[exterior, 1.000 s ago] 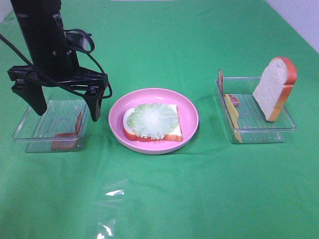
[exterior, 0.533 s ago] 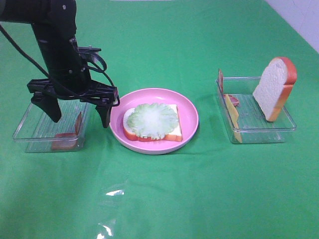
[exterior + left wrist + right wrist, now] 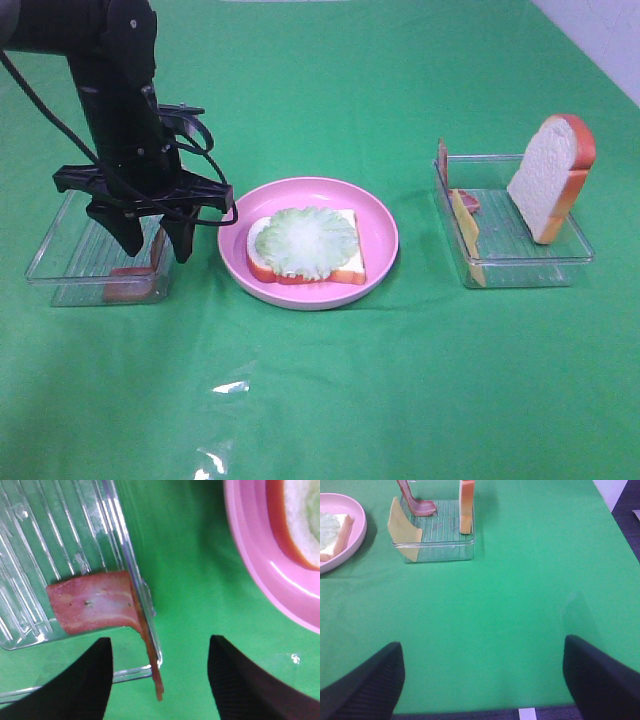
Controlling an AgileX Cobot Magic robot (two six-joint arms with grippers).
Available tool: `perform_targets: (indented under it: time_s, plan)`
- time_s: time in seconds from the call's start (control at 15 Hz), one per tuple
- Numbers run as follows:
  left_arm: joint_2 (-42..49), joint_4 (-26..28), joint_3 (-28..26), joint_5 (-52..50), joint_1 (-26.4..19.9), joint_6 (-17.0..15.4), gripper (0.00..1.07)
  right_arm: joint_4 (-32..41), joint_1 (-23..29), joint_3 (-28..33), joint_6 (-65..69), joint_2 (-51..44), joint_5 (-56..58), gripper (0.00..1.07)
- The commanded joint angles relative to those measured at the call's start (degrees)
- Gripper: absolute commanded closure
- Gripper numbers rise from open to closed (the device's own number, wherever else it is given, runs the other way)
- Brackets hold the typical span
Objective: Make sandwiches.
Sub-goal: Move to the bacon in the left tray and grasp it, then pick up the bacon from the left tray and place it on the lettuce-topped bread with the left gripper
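1. First, the high view: the plate (image 3: 380, 215) sits mid-cloth and carries the sandwich so far, one bread (image 3: 345, 262) lying flat with lettuce (image 3: 305, 240) spread on top.
2. Left of the plate, just beside it, stands the left tray (image 3: 60, 255). A bacon (image 3: 130, 285) lies in the near corner closest to the plate, one end climbing the wall on the plate's side.
3. Over that corner hangs the left gripper (image 3: 157, 252), fingers pointing down and partly spread, one on each side of the raised bacon end. Contact cannot be judged from this height.
4. Right of the plate, well apart, the right tray (image 3: 540, 260) holds a loose slice (image 3: 548, 180) leaning upright at its far side from the plate, with cheese (image 3: 468, 235) and a second bacon (image 3: 466, 200) against the wall nearer the plate.
5. Next, the left wrist view: the left gripper (image 3: 159, 645) straddles the tray wall and the bacon (image 3: 95, 602) edge, with clear gaps both sides, gripping nothing. The plate (image 3: 260, 575) rim and the bread (image 3: 300, 510) show beyond.
6. Lastly, the right wrist view: the right gripper (image 3: 480, 647) is spread wide over bare cloth, empty, far from the plate (image 3: 357, 535). The right tray (image 3: 440, 550) lies between them, with cheese (image 3: 402, 532), second bacon (image 3: 415, 502) and loose slice (image 3: 466, 505).
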State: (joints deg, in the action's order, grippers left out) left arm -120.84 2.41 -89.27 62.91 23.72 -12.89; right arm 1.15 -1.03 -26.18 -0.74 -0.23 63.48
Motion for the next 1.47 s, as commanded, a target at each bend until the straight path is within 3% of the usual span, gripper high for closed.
perform_targets:
  time_s: [0.07,0.4,0.67,1.0,1.4,1.47]
  plan:
    - [-0.2,-0.4,0.4,1.1,-0.1,0.2,0.59,0.1,-0.1,0.2,-0.5,-0.9,-0.3,0.23]
    - [-0.2,-0.6,0.4,1.1,-0.1,0.2,0.64,0.1,-0.1,0.2,-0.5,-0.9,-0.3,0.23]
    - [-0.2,-0.6,0.4,1.1,-0.1,0.2,1.07,0.1,-0.1,0.2,-0.5,-0.9,-0.3,0.23]
    - [1.8,-0.9,0.4,1.1,-0.1,0.8,1.07,0.1,-0.1,0.2,-0.5,-0.9,-0.3,0.23]
    - [13.1,-1.0,-0.4,1.6,0.2,0.8,1.07,0.1,-0.1,0.2,-0.5,-0.9,-0.3,0.23]
    - [14.3,-0.6,-1.3,1.4,0.2,2.2,1.07,0.1,-0.1,0.2,-0.5,-0.9,-0.3,0.23]
